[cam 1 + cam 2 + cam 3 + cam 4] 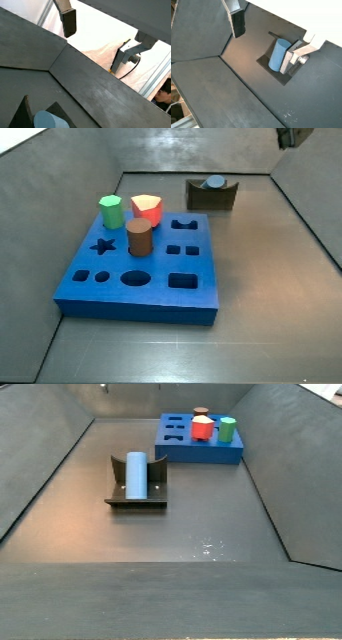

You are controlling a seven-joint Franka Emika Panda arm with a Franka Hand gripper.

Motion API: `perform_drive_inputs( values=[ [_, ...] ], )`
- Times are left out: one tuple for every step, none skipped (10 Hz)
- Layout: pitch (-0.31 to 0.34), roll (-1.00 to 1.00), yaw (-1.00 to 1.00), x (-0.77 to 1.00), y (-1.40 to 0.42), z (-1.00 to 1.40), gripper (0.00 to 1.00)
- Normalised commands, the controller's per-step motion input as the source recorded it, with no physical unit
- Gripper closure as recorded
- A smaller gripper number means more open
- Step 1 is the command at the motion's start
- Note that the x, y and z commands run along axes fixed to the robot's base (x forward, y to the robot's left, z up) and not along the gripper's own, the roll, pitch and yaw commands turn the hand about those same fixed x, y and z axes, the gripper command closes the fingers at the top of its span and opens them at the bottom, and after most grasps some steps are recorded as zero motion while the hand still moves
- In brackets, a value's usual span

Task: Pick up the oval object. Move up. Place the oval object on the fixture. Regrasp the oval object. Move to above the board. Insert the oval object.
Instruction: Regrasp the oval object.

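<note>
End effector [271,42] jaws run off the frame edge in both wrist views; oval object [49,120] is cropped at the border, and the fixture [211,196] hides its lower length

We've got a green hexagonal peg [111,211], a red-and-cream peg [147,208] just beside it, and a brown cylinder [140,238] in front, all standing upright together.
</note>
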Motion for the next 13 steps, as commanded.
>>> perform_drive_inputs(
  values=[
    [-0.004, 0.18, 0.16, 0.03, 0.07, -1.00, 0.00],
    [-0.026, 0.16, 0.15, 0.04, 0.07, -1.00, 0.00],
    [-0.059, 0.11, 0.12, 0.05, 0.06, -1.00, 0.00],
    [-0.074, 0.09, 0.10, 0.06, 0.06, -1.00, 0.00],
    [-0.099, 0.07, 0.06, 0.07, 0.06, -1.00, 0.00],
    [-0.106, 0.07, 0.04, 0.08, 0.05, -1.00, 0.00],
    [-0.102, 0.07, 0.01, 0.09, 0.05, -1.00, 0.00],
    [-0.095, 0.07, 0.00, 0.09, 0.05, -1.00, 0.00],
    [-0.075, 0.07, -0.02, 0.11, 0.04, -1.00, 0.00],
    [-0.054, 0.07, -0.03, 0.10, 0.03, -0.85, 0.00],
    [-0.036, 0.07, -0.04, 0.09, 0.02, -0.69, 0.00],
    [-0.028, 0.07, -0.03, 0.09, 0.01, -0.59, 0.00],
    [-0.013, 0.06, -0.02, 0.07, 0.01, -0.39, 0.00]
  ],
)
